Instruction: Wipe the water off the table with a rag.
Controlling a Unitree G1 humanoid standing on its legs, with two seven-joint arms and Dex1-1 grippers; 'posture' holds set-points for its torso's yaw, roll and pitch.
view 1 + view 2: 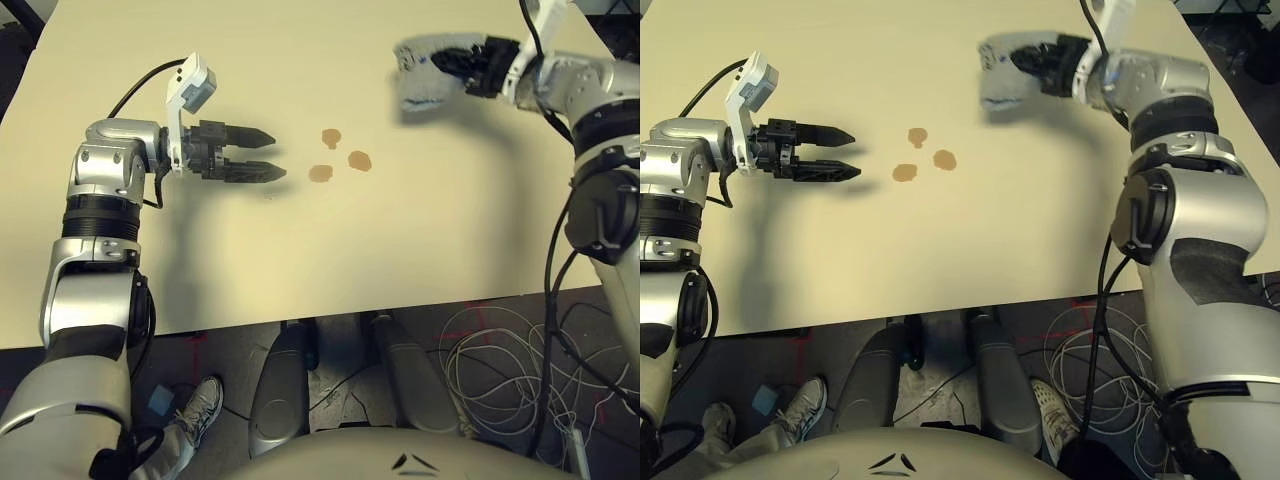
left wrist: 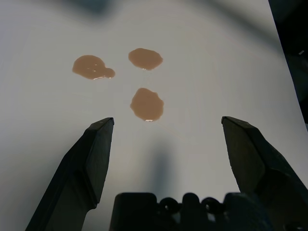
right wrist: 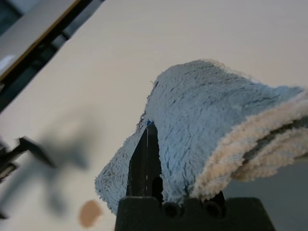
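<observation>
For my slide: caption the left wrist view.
Open left hand poised over three brown water spots on the table.

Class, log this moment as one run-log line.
right gripper: shut on rag, lifted | left gripper: open, empty | water: three spots unwiped

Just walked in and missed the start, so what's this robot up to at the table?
It is set to wipe up a spill. The right gripper holds a soft grey rag lifted above the pale beige table, off to the side of three small brownish liquid spots, which are not yet wiped. The left gripper hovers open and empty beside the spots.
</observation>
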